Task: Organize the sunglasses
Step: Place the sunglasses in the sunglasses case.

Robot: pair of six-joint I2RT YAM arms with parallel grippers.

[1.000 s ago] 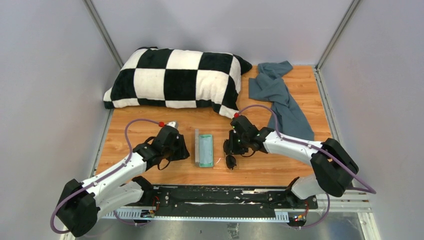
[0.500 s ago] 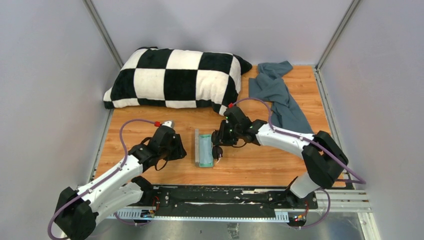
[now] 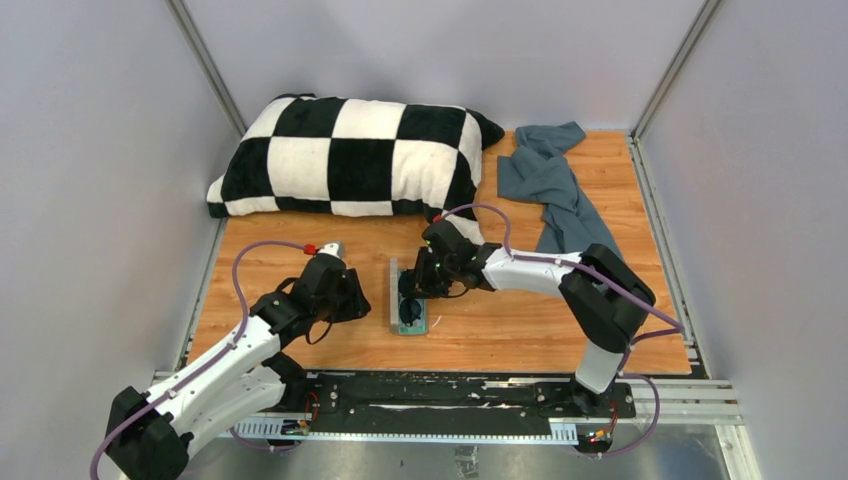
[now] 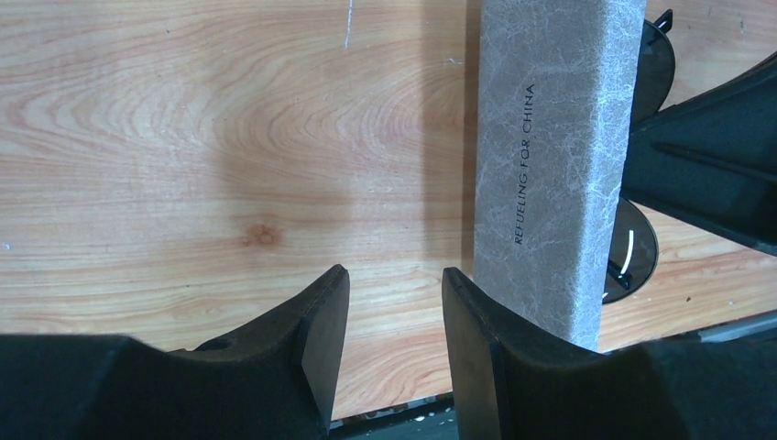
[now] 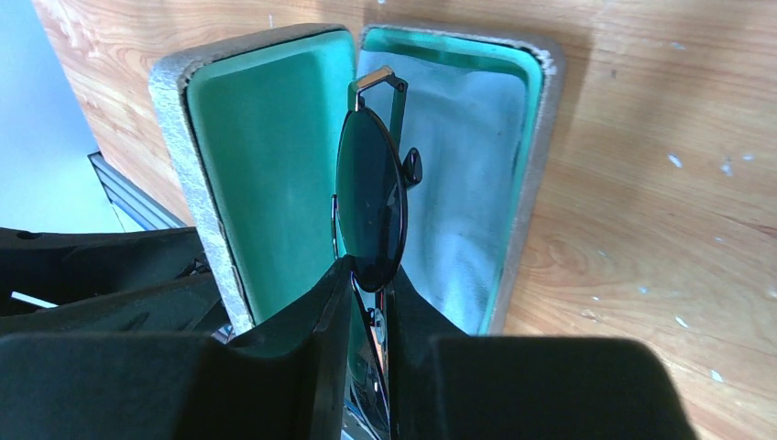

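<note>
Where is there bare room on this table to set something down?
Bare wood right of the case, in front of the cloth; a narrower strip between pillow and left pincer. Crowded at the case, where the right pincer holds the sunglasses.

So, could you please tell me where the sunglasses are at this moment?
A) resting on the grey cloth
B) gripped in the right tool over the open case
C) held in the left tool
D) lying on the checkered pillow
B: the right wrist view shows the sunglasses clamped in the right tool, poised over the teal lining of the open case.
</note>
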